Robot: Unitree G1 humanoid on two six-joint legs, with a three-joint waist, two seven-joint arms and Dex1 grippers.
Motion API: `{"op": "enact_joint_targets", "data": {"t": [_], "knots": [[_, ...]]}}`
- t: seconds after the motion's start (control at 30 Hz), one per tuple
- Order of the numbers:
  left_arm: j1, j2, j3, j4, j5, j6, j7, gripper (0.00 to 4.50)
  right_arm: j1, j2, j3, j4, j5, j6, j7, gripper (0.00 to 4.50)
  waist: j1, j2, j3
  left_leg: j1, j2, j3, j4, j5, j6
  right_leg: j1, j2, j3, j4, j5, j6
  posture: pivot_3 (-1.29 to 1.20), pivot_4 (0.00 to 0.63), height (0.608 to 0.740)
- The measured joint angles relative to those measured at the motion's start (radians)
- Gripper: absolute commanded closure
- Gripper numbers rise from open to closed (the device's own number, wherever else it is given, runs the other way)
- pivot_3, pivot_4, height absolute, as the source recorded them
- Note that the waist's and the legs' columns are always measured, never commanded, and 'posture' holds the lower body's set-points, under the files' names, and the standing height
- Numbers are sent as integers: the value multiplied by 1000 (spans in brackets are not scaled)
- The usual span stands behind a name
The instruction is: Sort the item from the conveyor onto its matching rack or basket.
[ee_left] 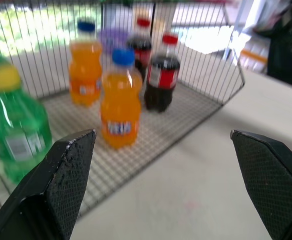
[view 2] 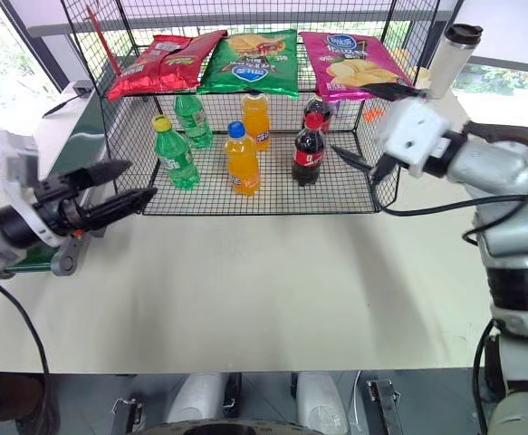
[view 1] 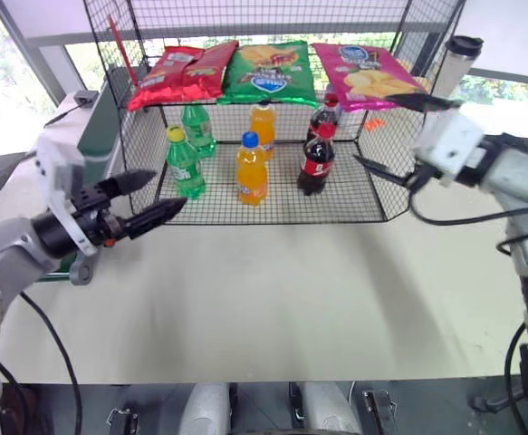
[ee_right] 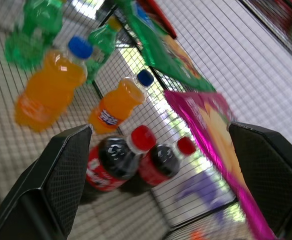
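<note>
head eyes: look forward-down over my table at rack
wrists: close, facing rack
shared: orange bottles, cola bottles

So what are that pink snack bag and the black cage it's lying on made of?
The pink snack bag looks like thin plastic or foil film: glossy, crinkled, catching highlights, with printed chips and a blue logo. The black cage rack appears to be metal wire in a fine grid, probably painted or coated matte black; you can see straight through it to the bottles inside.
</note>
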Motion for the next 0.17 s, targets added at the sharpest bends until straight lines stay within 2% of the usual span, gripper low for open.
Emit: {"op": "enact_joint_targets", "data": {"t": [0.1, 0.17], "knots": [[102, -23, 5, -71, 15, -3, 29, 0, 107, 19, -135, -171, 217, 238, -74, 19, 0, 0, 0, 1, 1, 0, -1, 0, 0, 1, 0, 0, 0, 0, 0, 0, 150, 740], [143, -35, 8, -97, 12, 1, 53, 0, 176, 22, -170, -249, 314, 349, -102, 19, 2, 0, 0, 1, 1, 0, -1, 0, 0, 1, 1, 0, 0, 0, -1, 0, 150, 740]]}}
